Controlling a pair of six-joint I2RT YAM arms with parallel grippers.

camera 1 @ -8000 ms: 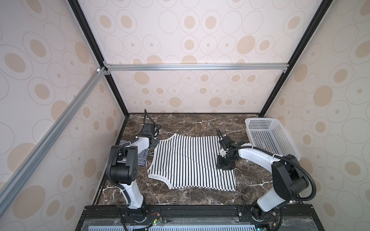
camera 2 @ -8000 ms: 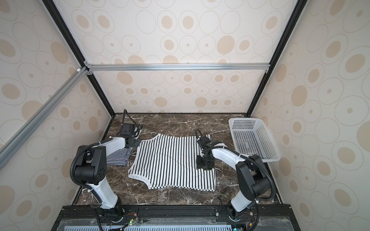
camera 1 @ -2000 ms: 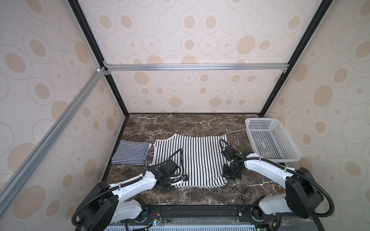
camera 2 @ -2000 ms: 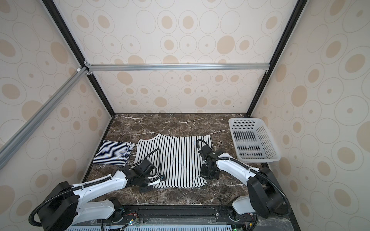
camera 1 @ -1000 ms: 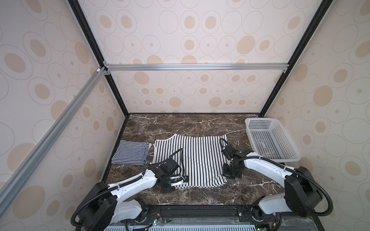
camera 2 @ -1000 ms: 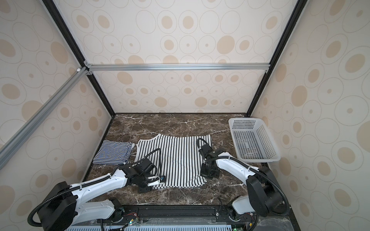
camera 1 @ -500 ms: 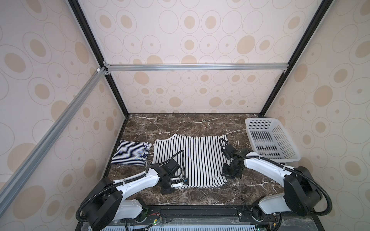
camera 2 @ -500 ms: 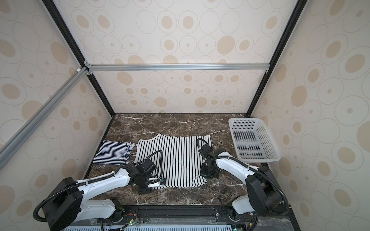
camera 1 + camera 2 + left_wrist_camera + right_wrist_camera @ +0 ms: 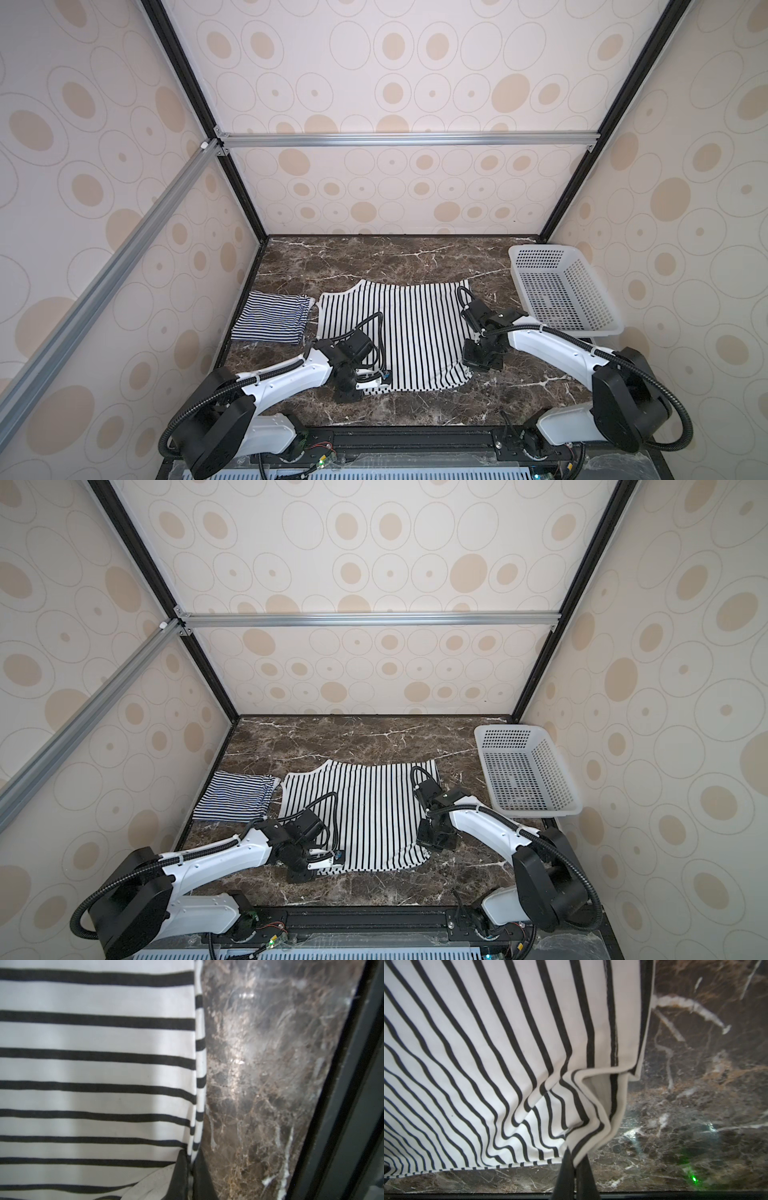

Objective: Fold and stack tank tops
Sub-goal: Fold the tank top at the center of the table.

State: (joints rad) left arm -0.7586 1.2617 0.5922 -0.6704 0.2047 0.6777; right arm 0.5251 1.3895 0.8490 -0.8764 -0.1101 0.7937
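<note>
On the marble table (image 9: 374, 257): the wide-striped tank top (image 9: 415, 328) is spread flat at the middle, and the navy-striped tank top (image 9: 272, 318) is laid folded just beside it, toward the left wall.
Left gripper (image 9: 188, 1176): shown by its wrist view pinched shut on the wide-striped top's edge; in both top views the fingertips are hidden under the wrist.
Right gripper (image 9: 574, 1176): clamped on the white-trimmed edge, with cloth puckered toward it; that pinch is masked in both top views.
Basket (image 9: 590, 291): seen only in the top views, at the far right.
Unclear: whether the pinched edges are raised off the marble.
</note>
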